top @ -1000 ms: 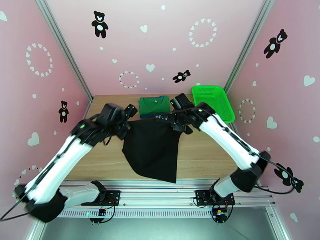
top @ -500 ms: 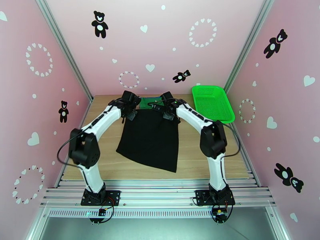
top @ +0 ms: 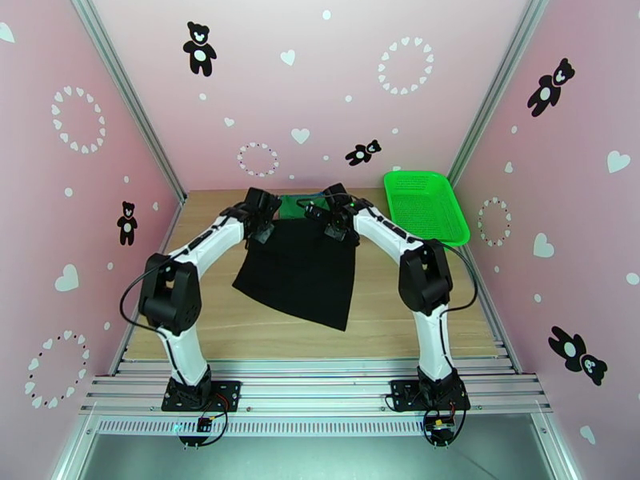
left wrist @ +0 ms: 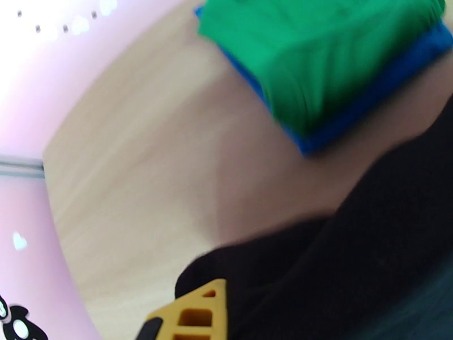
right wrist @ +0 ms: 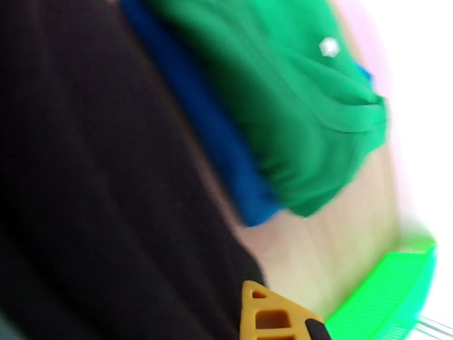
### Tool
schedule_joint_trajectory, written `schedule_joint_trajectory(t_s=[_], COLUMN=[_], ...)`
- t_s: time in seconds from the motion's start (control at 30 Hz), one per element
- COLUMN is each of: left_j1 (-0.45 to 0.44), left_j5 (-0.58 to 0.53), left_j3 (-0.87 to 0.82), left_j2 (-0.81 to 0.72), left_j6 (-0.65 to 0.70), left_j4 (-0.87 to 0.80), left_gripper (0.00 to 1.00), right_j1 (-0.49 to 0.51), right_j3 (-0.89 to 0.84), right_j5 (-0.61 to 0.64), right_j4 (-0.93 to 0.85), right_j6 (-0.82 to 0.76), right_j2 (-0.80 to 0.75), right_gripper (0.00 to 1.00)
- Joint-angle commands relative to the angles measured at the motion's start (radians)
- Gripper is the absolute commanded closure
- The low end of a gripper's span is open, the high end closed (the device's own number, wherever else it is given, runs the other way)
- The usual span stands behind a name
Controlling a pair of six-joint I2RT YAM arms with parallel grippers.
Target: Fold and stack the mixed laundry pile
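My left gripper (top: 263, 230) and right gripper (top: 333, 226) each pinch a corner of the black garment (top: 300, 270). Risk: uneven release skews it, or snags the green garment (top: 297, 206) just beyond my fingertips.

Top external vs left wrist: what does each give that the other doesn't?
Top external: both arms, left gripper and right gripper at the far edge of the black garment, its whole outline, the green basket. Left wrist: the blue T-shirt jutting from under the green garment, a yellow fingertip against black cloth. Shared: black garment, green garment, wooden table.
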Motion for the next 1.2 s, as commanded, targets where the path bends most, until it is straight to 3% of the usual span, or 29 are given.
schedule_joint_trajectory(t_s=[0.0,0.33,0.63,0.93,1.0,1.1,1.17], left_j1=[0.055,0.055,0.044,0.022,0.01,-0.016,-0.039], left_j5=[-0.123,-0.135,-0.161,-0.153,-0.158,-0.196,-0.219], left_j3=[-0.093,-0.333,-0.446,-0.512,-0.525,-0.537,-0.535], left_j2=[-0.111,-0.28,-0.346,-0.434,-0.445,-0.453,-0.458], left_j6=[-0.031,-0.1,-0.211,-0.309,-0.325,-0.358,-0.372], left_j4=[0.009,0.031,0.023,-0.014,-0.022,-0.038,-0.059], left_gripper=[1.0,1.0,1.0,1.0,0.91,0.64,0.56], right_j1=[0.024,0.242,0.358,0.389,0.394,0.396,0.397], right_j3=[-0.117,-0.504,-0.602,-0.685,-0.705,-0.729,-0.741], right_j5=[-0.012,0.024,0.092,0.129,0.134,0.132,0.133], right_j4=[-0.107,-0.005,0.017,0.041,0.056,0.062,0.064], right_j6=[0.093,0.303,0.377,0.396,0.397,0.397,0.397], right_j2=[-0.135,-0.319,-0.312,-0.355,-0.366,-0.384,-0.408], right_gripper=[1.0,1.0,0.98,0.81,0.77,0.64,0.58])
